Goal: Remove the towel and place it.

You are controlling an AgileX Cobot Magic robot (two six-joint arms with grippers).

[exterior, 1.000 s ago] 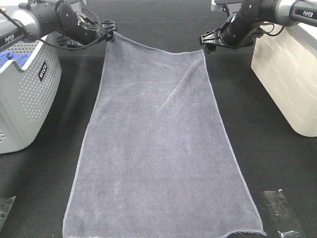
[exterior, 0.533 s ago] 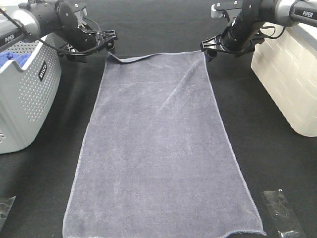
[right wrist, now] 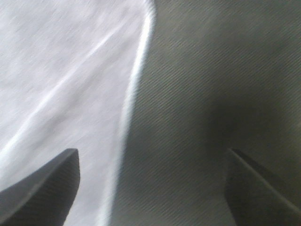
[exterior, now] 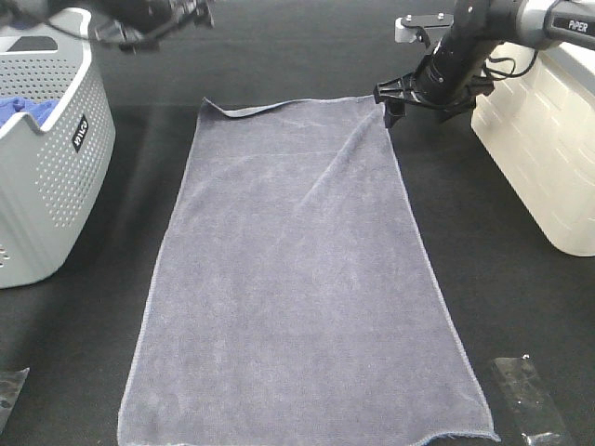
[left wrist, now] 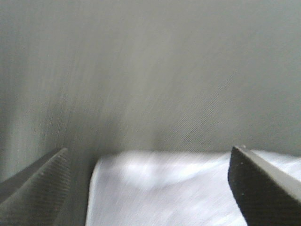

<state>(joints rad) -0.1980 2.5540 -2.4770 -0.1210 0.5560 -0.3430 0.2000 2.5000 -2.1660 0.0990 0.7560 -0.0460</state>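
With the towel (exterior: 302,279) flat on the worktop (exterior: 483,251), both released pincers, left (exterior: 153,19) and right (exterior: 395,93), should lift clear of its far hem without snagging.

— What differs from a second ago?

— I note the left gripper (left wrist: 149,186) has let go of the towel (exterior: 302,288) corner, jaws apart, and lifted nearly straight up. That corner now lies folded over. The right gripper (right wrist: 150,188) has opened beside the other corner.
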